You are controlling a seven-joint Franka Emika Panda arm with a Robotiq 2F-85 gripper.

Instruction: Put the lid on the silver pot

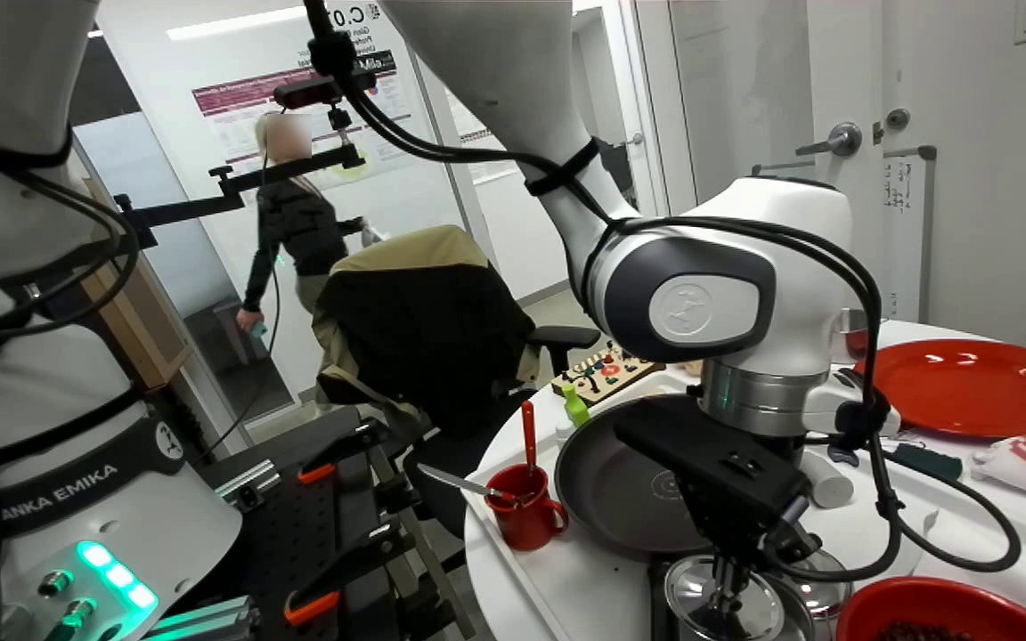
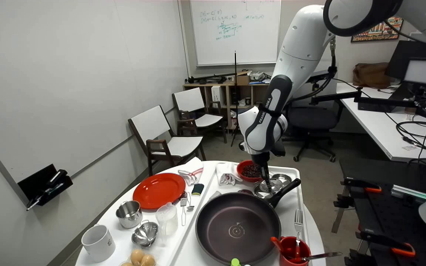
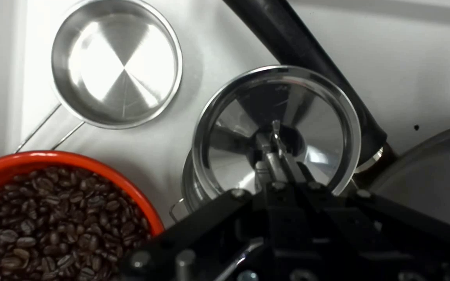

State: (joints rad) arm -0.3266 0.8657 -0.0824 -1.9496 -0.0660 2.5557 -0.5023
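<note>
The small silvery lid (image 3: 233, 156) hangs under my gripper (image 3: 275, 146), whose fingers are shut on its thin loop handle. The lid also shows in both exterior views (image 1: 762, 612) (image 2: 273, 187). Directly below is a small silver pot (image 3: 192, 190), mostly hidden by the lid and gripper. The pot's rim sticks out at the lower left in the wrist view, so the lid sits off-centre over it. The pot also shows in both exterior views (image 1: 800, 614) (image 2: 260, 193). I cannot tell whether lid and pot touch. My gripper also shows in both exterior views (image 1: 727, 588) (image 2: 268, 183).
A second, open silver pan (image 3: 119, 66) stands beside the pot. A red bowl (image 3: 92, 164) of coffee beans is close by. The black frying pan (image 2: 237, 229) has its handle (image 3: 311, 54) running past the lid. A red cup (image 1: 526, 521) holds cutlery. A white tray (image 2: 297, 173) carries these.
</note>
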